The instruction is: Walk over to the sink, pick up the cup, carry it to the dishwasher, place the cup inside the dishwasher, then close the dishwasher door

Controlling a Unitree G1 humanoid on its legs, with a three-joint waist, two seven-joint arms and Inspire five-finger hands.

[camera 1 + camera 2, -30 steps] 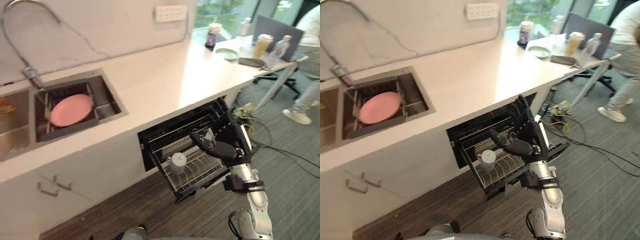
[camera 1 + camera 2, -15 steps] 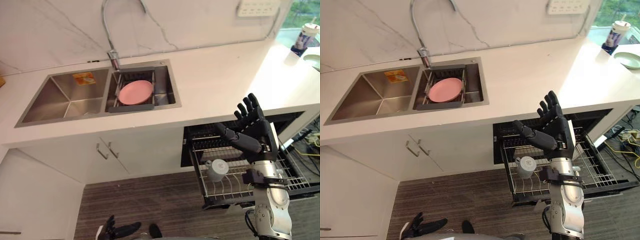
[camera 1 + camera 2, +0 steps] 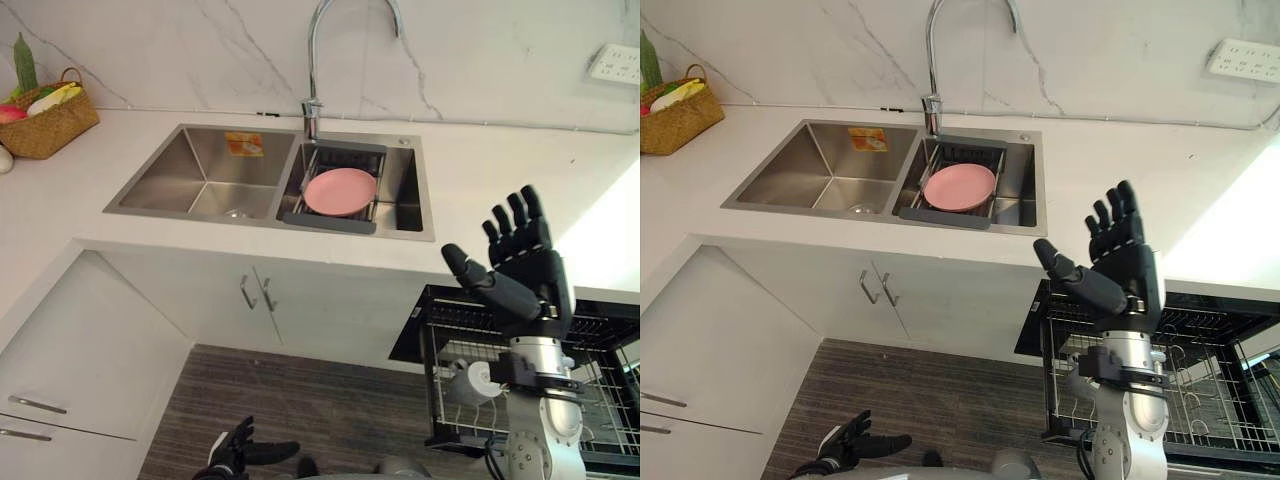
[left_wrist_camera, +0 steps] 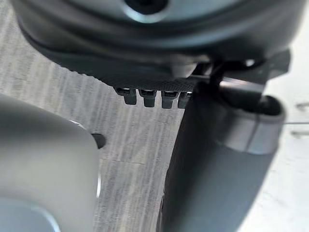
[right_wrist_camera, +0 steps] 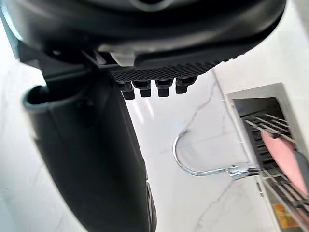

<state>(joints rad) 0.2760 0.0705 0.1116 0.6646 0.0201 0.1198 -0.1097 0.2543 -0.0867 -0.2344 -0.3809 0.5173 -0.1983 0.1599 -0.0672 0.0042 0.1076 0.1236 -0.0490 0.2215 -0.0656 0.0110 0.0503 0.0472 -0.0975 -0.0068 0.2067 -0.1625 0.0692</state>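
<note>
Dark floor (image 3: 330, 400) is seen at the near edge, and the left robot hand (image 3: 240, 455) hangs low above it with its fingers spread apart and nothing held. To the right, the right robot hand (image 3: 520, 270) is raised upright, palm turned towards the sink, with fingers straight and fanned and the thumb stuck out to the side; nothing is held in it. Behind its wrist a wire rack (image 3: 600, 400) is drawn out of the dishwasher (image 3: 408, 335) under the desk (image 3: 480, 190). The cup (image 3: 478, 382) lies in the rack's front left part, partly hidden by the right arm. White cupboard doors (image 3: 200, 310) are set below the desk to the left of the dishwasher. A double steel sink (image 3: 170, 180) is sunk into the desk; a pink plate (image 3: 340, 190) rests on a drainer in its right basin. A curved tap (image 3: 315, 60) stands behind the sink. Farther off, a woven basket (image 3: 45, 120) is placed at the desk's left end, and a socket (image 3: 615, 62) is fixed on the marble wall at the right.
</note>
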